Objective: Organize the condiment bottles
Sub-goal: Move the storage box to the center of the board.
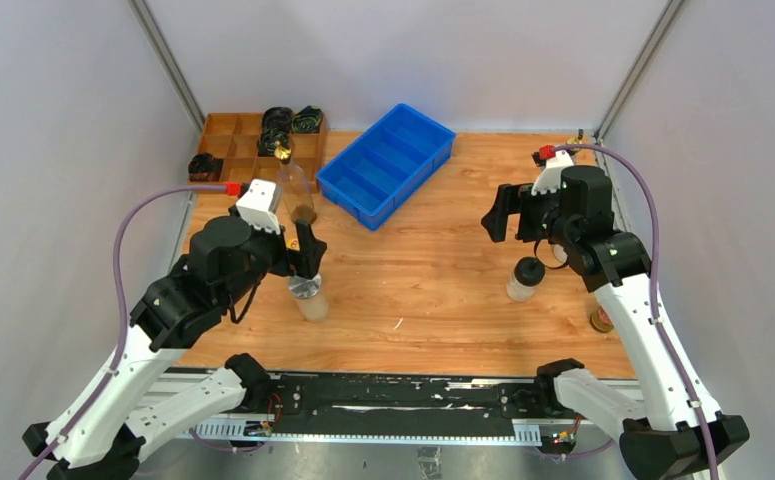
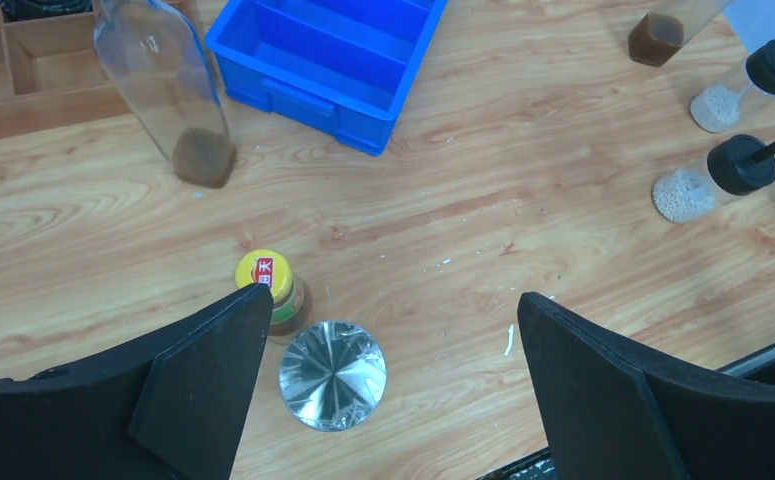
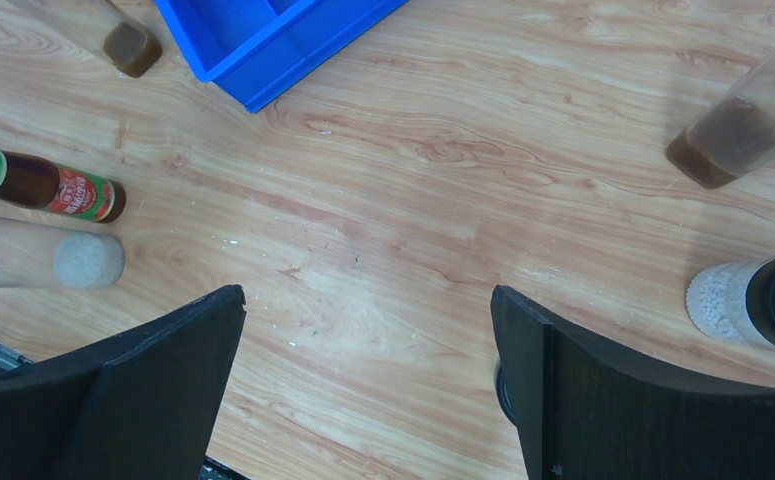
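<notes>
My left gripper (image 1: pixel 308 248) (image 2: pixel 393 295) is open and hovers over a silver-lidded shaker (image 1: pixel 306 290) (image 2: pixel 332 375), which stands between the jaws, nearer the left finger, untouched. A yellow-capped dark bottle (image 2: pixel 266 285) stands just beyond it. A tall clear gold-spouted bottle (image 1: pixel 298 190) (image 2: pixel 168 90) stands farther back. My right gripper (image 1: pixel 498 213) (image 3: pixel 366 291) is open and empty above bare wood. A black-capped jar (image 1: pixel 526 278) (image 3: pixel 753 300) stands to its right. A second jar (image 2: pixel 753 75) and a second tall bottle (image 3: pixel 743 130) are near it. A green-capped bottle (image 1: pixel 600 320) stands at the right edge.
A blue divided bin (image 1: pixel 388 163) lies at the back centre. A wooden compartment tray (image 1: pixel 238 135) with black cable coils (image 1: pixel 275 128) sits at the back left. White walls close in on both sides.
</notes>
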{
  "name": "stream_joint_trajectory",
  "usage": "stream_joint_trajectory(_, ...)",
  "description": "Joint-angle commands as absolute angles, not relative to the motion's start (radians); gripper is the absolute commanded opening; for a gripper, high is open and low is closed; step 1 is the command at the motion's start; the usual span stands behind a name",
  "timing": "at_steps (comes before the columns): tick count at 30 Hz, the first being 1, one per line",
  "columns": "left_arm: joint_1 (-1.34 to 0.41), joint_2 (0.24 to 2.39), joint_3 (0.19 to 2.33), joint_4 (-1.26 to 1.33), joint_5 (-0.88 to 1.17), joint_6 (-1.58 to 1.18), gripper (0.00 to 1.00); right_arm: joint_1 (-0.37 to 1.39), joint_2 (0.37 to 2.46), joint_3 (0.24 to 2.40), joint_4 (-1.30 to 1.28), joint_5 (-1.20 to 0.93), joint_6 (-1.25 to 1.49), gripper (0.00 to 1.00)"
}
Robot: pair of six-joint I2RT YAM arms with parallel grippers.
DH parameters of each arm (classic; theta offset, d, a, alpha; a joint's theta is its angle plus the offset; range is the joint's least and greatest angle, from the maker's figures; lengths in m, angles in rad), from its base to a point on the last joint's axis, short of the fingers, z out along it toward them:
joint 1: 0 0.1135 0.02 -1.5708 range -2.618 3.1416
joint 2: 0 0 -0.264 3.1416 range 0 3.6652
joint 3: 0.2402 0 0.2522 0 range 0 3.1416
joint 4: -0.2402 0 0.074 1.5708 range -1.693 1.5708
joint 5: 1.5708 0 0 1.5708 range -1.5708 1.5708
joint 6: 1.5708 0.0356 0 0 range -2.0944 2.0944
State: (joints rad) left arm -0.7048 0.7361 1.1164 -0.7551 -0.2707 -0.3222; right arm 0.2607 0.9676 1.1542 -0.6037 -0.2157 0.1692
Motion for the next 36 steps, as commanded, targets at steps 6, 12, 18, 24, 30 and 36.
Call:
stream_joint_trajectory(6, -0.710, 0.725, 1.114, -0.759, -0.270, -0.331, 1.00, 0.259, 0.964, 1.141, -0.632, -0.221, 0.154, 1.00)
stream_joint_trajectory(12, -0.710, 0.714, 1.104, -0.759, -0.267, -0.339, 1.00, 0.260, 0.968, 1.131, -0.633, -0.231, 0.152, 1.00)
stream_joint_trajectory(18, -0.710, 0.701, 1.104, -0.761, -0.253, -0.351, 1.00, 0.259, 1.029, 1.147, -0.632, -0.283, 0.154, 1.00)
stream_joint_trajectory(24, -0.710, 0.687, 1.091, -0.761, -0.257, -0.343, 1.00, 0.267, 1.202, 1.259, -0.642, -0.328, 0.175, 1.00)
stream_joint_trajectory(30, -0.710, 0.701, 1.107, -0.771, -0.268, -0.340, 1.00, 0.338, 1.438, 1.510, -0.668, -0.327, 0.158, 1.00)
stream_joint_trajectory(36, -0.710, 0.705, 1.100, -0.772, -0.265, -0.345, 1.00, 0.490, 1.744, 1.863, -0.814, -0.164, 0.076, 0.94)
